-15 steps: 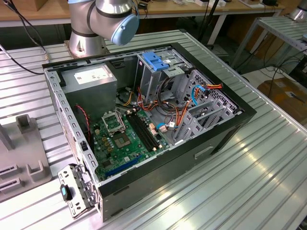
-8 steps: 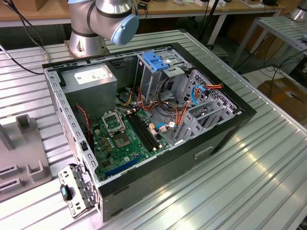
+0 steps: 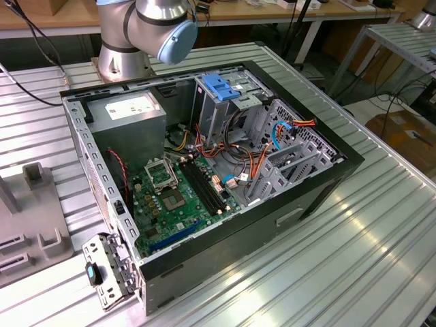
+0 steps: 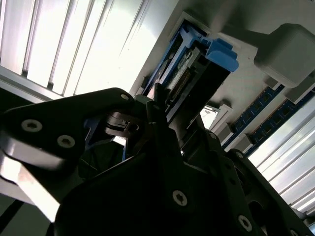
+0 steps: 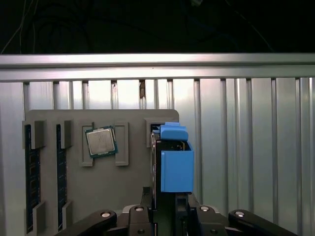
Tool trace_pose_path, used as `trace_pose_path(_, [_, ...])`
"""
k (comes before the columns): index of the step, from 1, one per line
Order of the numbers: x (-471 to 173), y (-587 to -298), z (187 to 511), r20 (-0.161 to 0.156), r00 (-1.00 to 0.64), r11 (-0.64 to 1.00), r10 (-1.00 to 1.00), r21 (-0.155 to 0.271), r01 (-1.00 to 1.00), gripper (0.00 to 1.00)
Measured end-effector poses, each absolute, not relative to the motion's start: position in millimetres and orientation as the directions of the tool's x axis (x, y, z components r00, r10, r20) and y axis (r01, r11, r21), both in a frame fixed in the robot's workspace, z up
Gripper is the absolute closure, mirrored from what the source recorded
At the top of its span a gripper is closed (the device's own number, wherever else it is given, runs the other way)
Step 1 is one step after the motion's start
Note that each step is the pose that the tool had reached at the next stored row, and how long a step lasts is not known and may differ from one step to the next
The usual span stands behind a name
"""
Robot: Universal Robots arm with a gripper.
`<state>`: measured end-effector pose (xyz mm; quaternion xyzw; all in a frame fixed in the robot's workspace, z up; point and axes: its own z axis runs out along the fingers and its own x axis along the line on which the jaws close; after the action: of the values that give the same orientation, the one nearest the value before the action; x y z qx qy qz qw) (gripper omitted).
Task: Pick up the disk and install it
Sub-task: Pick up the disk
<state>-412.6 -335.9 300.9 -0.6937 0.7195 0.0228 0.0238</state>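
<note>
One disk (image 5: 176,167), edge-on, lower end hidden behind hand (image 5: 165,201)

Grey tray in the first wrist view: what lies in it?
A processor chip, memory sticks in slots, and the disk on edge; the gripper hides its lower end.

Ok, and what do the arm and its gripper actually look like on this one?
In the exterior view the arm is rounded silvery metal with a light blue joint cap. In both wrist views the gripper is matte black, built from flat angular plates fastened with small silvery screw heads.
</note>
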Motion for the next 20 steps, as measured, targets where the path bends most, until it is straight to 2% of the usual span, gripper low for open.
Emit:
trace_pose_path(4, [-413, -336, 304, -0.062, -0.037, 0.037, -0.997, -0.001, -0.999, 0.65])
trace_pose_path(12, [-413, -336, 322, -0.025, -0.036, 0.037, -0.999, -0.002, -0.999, 0.65])
trace_pose_path(20, [-413, -336, 323, -0.021, -0.037, 0.037, -0.999, -0.002, -0.999, 0.65])
